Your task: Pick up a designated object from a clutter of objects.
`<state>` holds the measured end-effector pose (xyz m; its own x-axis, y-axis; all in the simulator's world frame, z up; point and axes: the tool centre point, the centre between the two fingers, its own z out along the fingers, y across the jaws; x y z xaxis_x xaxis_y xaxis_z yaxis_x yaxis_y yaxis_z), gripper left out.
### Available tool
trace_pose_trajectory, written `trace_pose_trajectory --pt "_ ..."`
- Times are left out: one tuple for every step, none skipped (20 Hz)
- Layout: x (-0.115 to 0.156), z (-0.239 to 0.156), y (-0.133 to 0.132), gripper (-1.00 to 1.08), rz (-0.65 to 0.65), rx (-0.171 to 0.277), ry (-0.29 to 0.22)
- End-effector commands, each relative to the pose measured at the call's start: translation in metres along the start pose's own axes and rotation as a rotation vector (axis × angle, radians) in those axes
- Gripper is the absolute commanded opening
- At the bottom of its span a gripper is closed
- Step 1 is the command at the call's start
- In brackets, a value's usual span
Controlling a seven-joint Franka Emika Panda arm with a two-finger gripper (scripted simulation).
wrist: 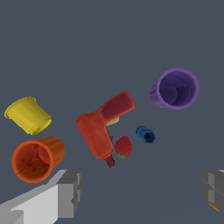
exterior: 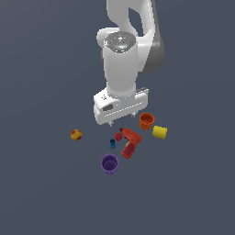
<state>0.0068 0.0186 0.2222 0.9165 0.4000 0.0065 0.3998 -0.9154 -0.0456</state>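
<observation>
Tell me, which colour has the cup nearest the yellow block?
Orange cup, ribbed outside; clearest in the wrist view, beside the yellow block.

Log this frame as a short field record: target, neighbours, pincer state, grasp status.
target: red drill toy, lying on the floor
touching target: strawberry at its nose
nearby: orange cup, yellow cup, purple cup, blue piece
apart: red-yellow ball
pincer: open, above the clutter
grasp: not yet made

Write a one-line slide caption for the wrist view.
Open gripper above a red drill toy, flanked by strawberry, blue piece, and purple, orange and yellow cups.
</observation>
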Motion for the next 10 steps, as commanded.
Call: trace_pose_trajectory --pt "0.0 0.017 -0.003 1.08 -0.064 0.008 0.0" --pt "0.0 0.023 -0.004 1.08 -0.088 0.011 0.0" --pt "0.0 0.03 -0.006 1.08 -0.113 0.014 0.0" --pt "-0.001 0.036 -0.007 1.08 -0.138 0.017 0.0" --pt "-0.001 0.043 -0.008 1.08 -0.162 0.02 0.0" --pt "-0.002 0.049 -0.01 1.08 -0.187 0.023 0.001" --pt "-0.002 0.055 -0.011 1.08 -0.211 0.026 0.001" --pt "-0.003 0.062 -0.013 1.08 -0.235 0.029 0.001" --pt "-0.004 0.068 -0.014 1.08 -0.26 0.032 0.002" --pt "-0.005 0.074 -0.016 1.08 -0.284 0.035 0.002"
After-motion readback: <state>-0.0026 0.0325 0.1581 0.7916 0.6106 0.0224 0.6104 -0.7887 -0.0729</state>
